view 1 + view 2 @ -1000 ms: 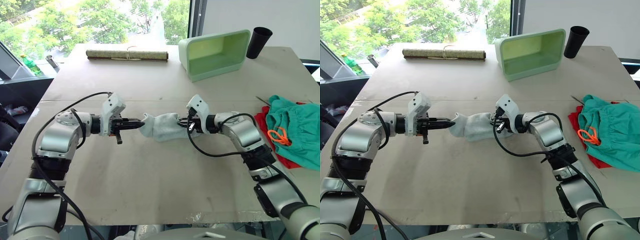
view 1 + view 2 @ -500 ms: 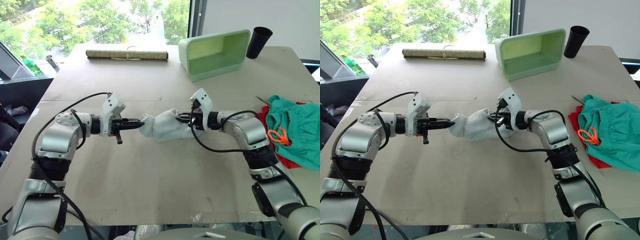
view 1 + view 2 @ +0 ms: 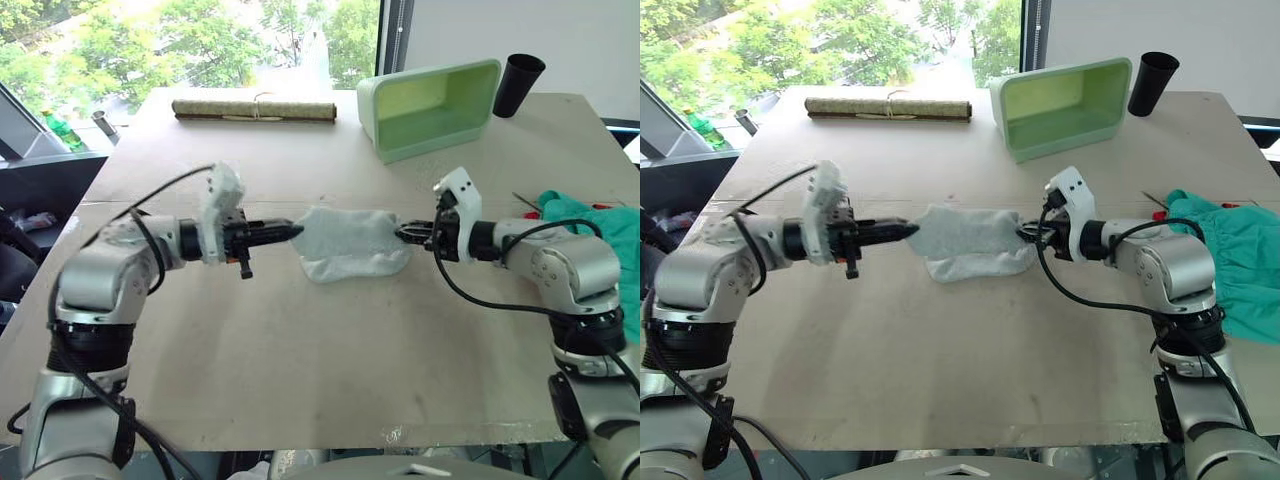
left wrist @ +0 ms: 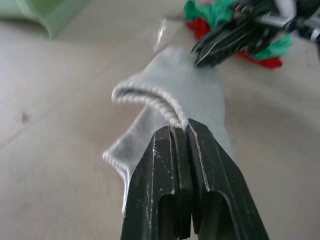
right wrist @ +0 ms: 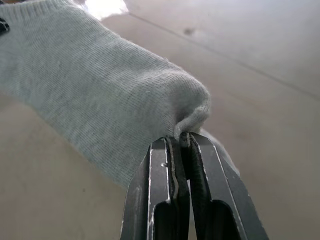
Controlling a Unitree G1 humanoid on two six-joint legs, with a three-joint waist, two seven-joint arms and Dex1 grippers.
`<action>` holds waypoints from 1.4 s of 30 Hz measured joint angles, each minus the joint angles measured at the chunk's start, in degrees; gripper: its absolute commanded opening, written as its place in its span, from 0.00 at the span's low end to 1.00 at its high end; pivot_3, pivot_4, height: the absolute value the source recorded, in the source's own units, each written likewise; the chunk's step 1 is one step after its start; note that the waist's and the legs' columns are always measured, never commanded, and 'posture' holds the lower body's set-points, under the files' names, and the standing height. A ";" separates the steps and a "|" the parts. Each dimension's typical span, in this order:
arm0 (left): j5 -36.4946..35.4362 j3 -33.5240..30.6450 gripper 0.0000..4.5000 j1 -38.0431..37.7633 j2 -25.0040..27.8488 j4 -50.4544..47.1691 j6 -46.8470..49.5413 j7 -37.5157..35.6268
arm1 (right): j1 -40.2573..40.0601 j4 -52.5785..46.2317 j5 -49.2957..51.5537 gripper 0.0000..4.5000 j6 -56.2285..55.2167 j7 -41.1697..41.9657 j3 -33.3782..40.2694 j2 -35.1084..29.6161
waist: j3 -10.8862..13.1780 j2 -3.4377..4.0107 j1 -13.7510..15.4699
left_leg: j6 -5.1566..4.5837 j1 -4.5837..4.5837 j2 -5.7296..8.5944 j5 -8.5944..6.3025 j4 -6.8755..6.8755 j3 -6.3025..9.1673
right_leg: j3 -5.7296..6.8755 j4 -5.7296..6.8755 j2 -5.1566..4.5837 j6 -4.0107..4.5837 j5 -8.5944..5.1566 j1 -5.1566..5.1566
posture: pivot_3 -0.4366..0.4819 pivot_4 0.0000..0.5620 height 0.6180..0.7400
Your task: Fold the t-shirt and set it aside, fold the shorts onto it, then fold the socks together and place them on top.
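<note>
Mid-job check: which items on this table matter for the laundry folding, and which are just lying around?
Job items: socks, pinched between left gripper and right gripper; teal shorts; red t-shirt under them.

Lying about: green bin, black cup, rolled mat.

On a wide table (image 3: 940, 350), the left gripper (image 3: 908, 230) and the right gripper (image 3: 1024, 235) each pinch one end of the pale socks (image 3: 972, 240), stretched flat between them. The teal shorts (image 3: 1240, 262) lie at the right edge, with a green bin (image 3: 1065, 95), black cup (image 3: 1152, 83) and rolled mat (image 3: 888, 107) farther back.
</note>
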State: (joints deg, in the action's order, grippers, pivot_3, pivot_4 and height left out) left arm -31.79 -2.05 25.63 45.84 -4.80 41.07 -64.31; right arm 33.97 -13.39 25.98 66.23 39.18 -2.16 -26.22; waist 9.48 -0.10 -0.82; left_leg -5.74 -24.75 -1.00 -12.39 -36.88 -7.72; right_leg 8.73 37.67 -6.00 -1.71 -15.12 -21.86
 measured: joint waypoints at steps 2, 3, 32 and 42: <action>1.05 1.45 0.00 -0.15 -0.02 0.22 -0.44 -0.03 | -0.12 0.01 -0.11 0.00 -0.02 -0.37 -0.72 -0.41 | 0.00 0.00 -0.01 | 0.00 0.00 0.00 0.00 0.00 -0.01 | -0.01 0.00 0.00 0.00 0.00 -0.02 | 0.48 0.27 1.00; 1.72 2.03 0.00 -0.03 -0.04 0.42 -0.95 0.19 | -0.12 0.05 -0.30 0.00 -0.32 -0.61 -1.36 -0.50 | 0.00 0.00 0.00 | 0.01 0.01 0.00 0.00 0.01 -0.01 | -0.01 0.00 0.00 0.00 0.00 -0.01 | 0.48 0.27 1.00; 11.06 5.62 0.00 -1.10 -3.72 6.83 -6.99 4.58 | -1.61 2.88 -4.64 0.07 -6.14 -2.02 -9.21 -1.65 | 0.00 0.00 0.10 | 0.01 0.00 0.00 -0.01 0.04 0.00 | -0.02 -0.05 -0.04 0.00 0.00 -0.02 | 0.48 0.27 1.00; 12.10 6.65 0.00 -1.12 -4.21 7.80 -7.83 4.47 | -1.51 2.98 -5.31 0.99 -10.37 0.28 -9.72 -4.22 | 0.00 0.00 0.10 | 0.01 0.00 0.00 -0.01 0.04 0.00 | -0.02 -0.06 -0.04 0.00 0.00 -0.02 | 0.48 0.27 1.00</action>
State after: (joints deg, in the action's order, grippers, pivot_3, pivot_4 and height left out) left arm -19.69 4.61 24.51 41.63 3.00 33.24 -59.84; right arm 32.46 -10.42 20.67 55.86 39.46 -11.87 -30.44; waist 9.49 -0.10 -0.71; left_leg -5.73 -24.75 -1.01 -12.40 -36.84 -7.72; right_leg 8.71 37.61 -6.04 -1.71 -15.12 -21.89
